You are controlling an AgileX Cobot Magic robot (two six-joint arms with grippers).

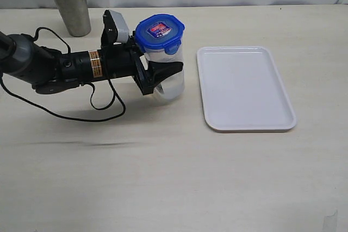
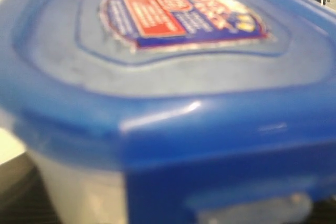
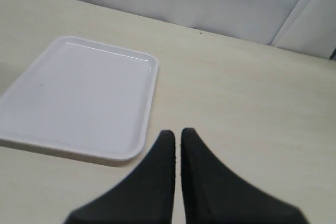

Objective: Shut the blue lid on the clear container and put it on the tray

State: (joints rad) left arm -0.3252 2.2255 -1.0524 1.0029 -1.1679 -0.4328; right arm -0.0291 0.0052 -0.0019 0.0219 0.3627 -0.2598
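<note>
Blue lid (image 1: 159, 30) sits squarely on top of the clear container (image 1: 173, 86) in the exterior view, sticker (image 1: 159, 29) up, with one flap folded down over the rim at about 4 o'clock. The container stands left of the table's (image 1: 174, 177) middle. The left gripper (image 1: 166, 70) reaches in from 9 o'clock and holds the container's body below the lid, jaws set wide around it, the near black finger lying against the translucent wall. The tray (image 1: 244, 88) lies flat at 3 o'clock from the container, near but apart from it, with nothing on it. A steel cup (image 1: 69, 4) stands upright at 10 o'clock from the container, well apart. The right gripper is out of this view. From the left wrist, the blue lid (image 2: 173, 103) fills almost the whole blurred picture; its red-and-blue sticker (image 2: 178, 17) shows on the recessed top, a flap (image 2: 231, 192) hangs down the side, and a strip of the clear container (image 2: 79, 192) shows beneath. From the right wrist, the right gripper (image 3: 177, 132) hangs over the table (image 3: 252, 103) with its two black fingers drawn almost together, only a thin slit between them and nothing in it; the tray (image 3: 79, 93) lies ahead and off to one side, apart from the fingertips.
</note>
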